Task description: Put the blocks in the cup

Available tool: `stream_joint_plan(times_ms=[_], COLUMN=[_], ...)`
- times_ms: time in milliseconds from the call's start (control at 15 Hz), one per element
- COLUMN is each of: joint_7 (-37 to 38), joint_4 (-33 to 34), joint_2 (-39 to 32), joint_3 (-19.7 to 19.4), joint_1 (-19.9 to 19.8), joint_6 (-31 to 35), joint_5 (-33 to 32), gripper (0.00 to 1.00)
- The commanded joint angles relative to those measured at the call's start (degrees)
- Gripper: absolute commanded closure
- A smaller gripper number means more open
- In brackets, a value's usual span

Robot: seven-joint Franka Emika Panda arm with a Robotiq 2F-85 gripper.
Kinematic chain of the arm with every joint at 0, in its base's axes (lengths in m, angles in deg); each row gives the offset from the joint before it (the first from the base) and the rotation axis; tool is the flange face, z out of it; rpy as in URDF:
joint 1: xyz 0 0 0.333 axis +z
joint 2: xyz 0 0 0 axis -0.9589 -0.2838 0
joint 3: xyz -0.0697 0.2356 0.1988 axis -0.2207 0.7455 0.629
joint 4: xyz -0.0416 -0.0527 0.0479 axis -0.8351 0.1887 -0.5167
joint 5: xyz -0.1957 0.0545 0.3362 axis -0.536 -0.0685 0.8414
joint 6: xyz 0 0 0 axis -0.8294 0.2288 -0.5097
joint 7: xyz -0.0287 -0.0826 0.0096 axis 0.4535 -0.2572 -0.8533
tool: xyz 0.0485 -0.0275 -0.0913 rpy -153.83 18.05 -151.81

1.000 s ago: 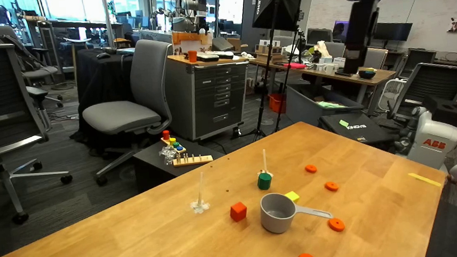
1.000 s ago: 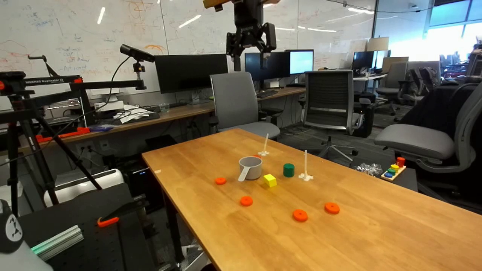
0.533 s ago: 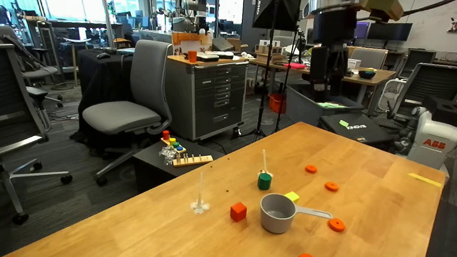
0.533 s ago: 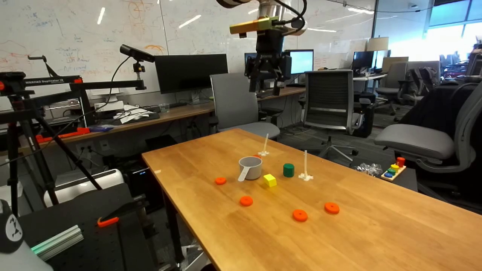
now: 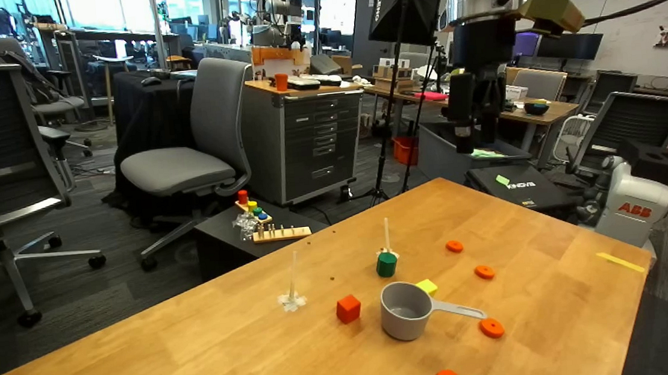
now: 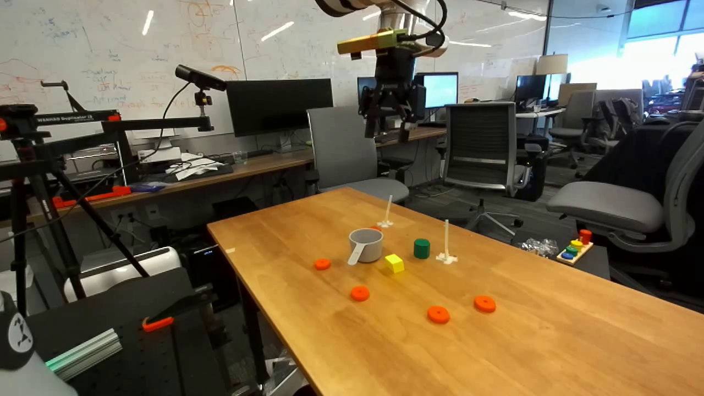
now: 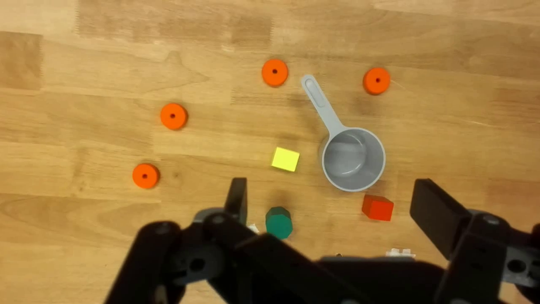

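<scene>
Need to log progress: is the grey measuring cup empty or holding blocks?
Empty: in the wrist view, the grey measuring cup shows bare walls and bottom inside; the red cube sits outside.

Bright windows (image 5: 91, 9) at back; grey office chair (image 5: 178, 165) beside drawer cabinet (image 5: 307, 162); black softbox (image 5: 406, 9); dark grey carpet (image 5: 92, 296). Wooden table (image 5: 191, 357) in foreground. Scribbled whiteboard wall (image 6: 143, 60), light streaks (image 6: 278, 31) across it; below, long desk (image 6: 267, 164) with black monitor (image 6: 278, 107).

In an exterior view, you get only a sliver of the red block (image 6: 375, 227) behind the cup (image 6: 374, 252). In an exterior view, the cup hides part of the yellow block (image 5: 427, 288) from you. Your wrist view blurs the pincer (image 7: 330, 188), its bottom edge cutting it off.
</scene>
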Motion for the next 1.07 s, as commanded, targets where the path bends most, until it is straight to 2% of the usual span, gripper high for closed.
stream_joint_plan(times_ms=[0, 667, 867, 933, 1000], joint_7=[0.2, 3.0, 5.0, 2.7, 3.3], joint_4=[5.3, 30.9, 38.1, 29.5, 31.6], joint_2=[-6.9, -30.3, -35.5, -30.7, -32.3], joint_3=[-1.2, -3.1, -3.1, -2.9, -2.9], joint_1=[0.8, 1.4, 1.9, 1.0, 1.2], joint_6=[-2.4, -12.2, -17.6, -11.9, -13.4], joint_5=[0.3, 0.8, 1.3, 0.8, 0.9], gripper=[0.00, 0.00, 0.00, 0.00, 0.00])
